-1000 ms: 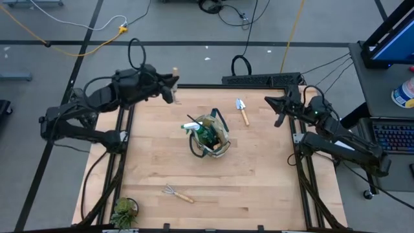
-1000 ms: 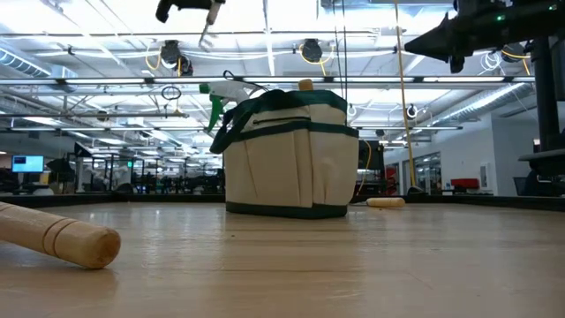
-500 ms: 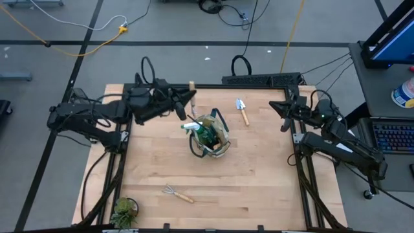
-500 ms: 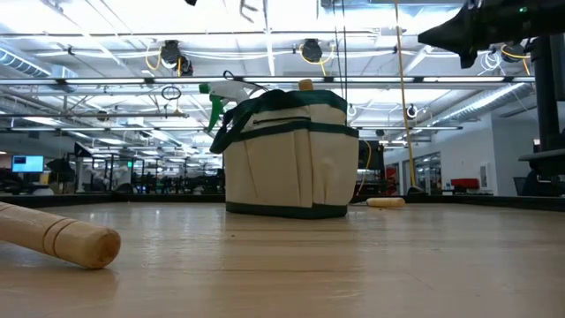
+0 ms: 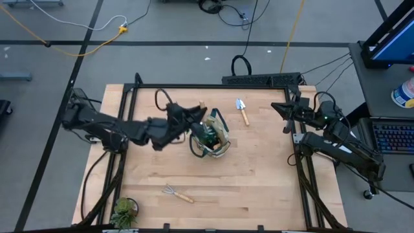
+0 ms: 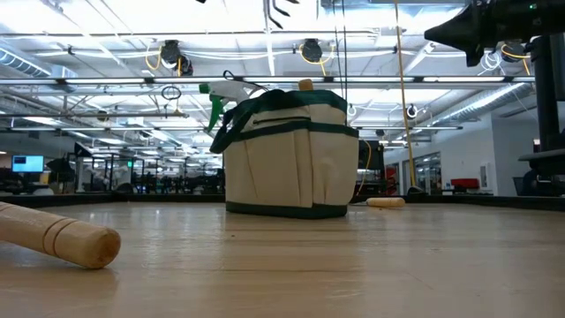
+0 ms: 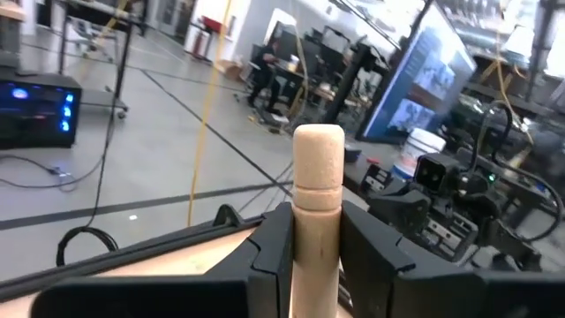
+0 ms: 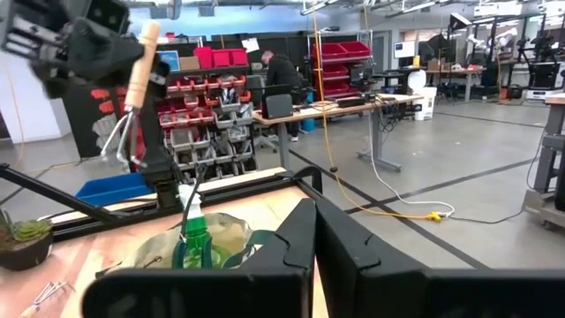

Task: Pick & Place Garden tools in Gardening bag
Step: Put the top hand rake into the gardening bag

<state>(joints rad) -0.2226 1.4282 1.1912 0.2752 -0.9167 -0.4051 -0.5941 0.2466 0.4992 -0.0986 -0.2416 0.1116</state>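
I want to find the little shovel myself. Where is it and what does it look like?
Find the round beige gardening bag mid-table. Just past it, toward the table's far edge, lies the trowel, alone on bare wood. It has a silver scoop blade, while the fork rake near the front edge has prongs.

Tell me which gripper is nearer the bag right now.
Left. The left gripper is right beside the bag, holding a wooden-handled rake above it. The right gripper waits at the table's right edge, well away from the bag.
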